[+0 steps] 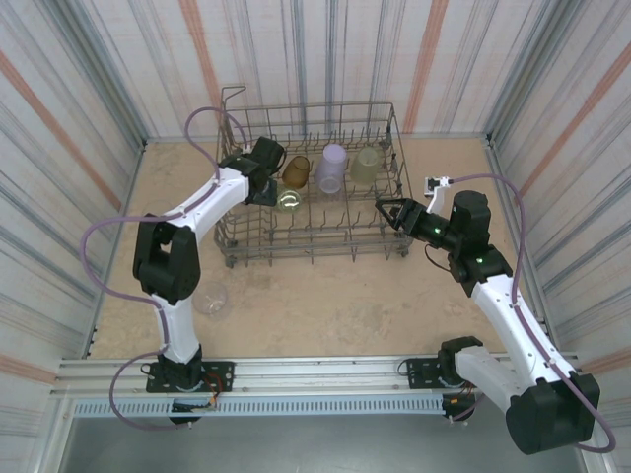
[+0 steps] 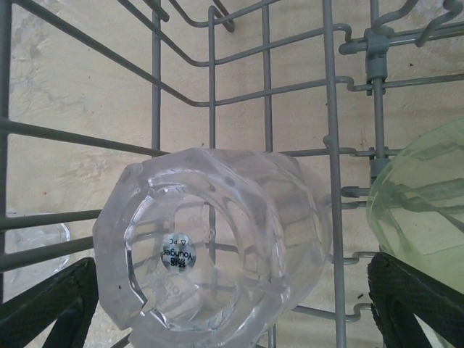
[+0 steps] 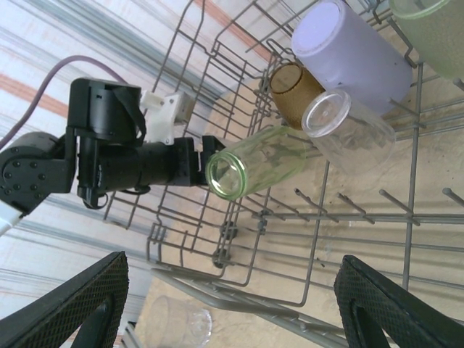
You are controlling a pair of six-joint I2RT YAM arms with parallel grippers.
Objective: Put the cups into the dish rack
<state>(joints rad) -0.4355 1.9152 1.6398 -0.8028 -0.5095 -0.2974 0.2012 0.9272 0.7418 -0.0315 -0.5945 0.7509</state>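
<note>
Left gripper [image 2: 230, 310] stands spread wide, its fingers [image 2: 51, 304] clear of both sides of the clear cup [image 2: 217, 246]. That cup lies tipped on the rack [image 2: 326, 87] wires beside a green cup [image 2: 428, 203], seemingly placed to drain. Right gripper [image 3: 232, 304] hangs spread and empty beside the rack, likely free for the loose cup [image 1: 210, 296] on the table [image 1: 345, 296].

Striped walls [image 1: 79, 99], mottled beige tabletop [image 1: 325, 305]

Cups [image 1: 333, 166] sit in the dish rack [image 1: 315, 246] — one clear cup [image 1: 210, 298] outside.
</note>
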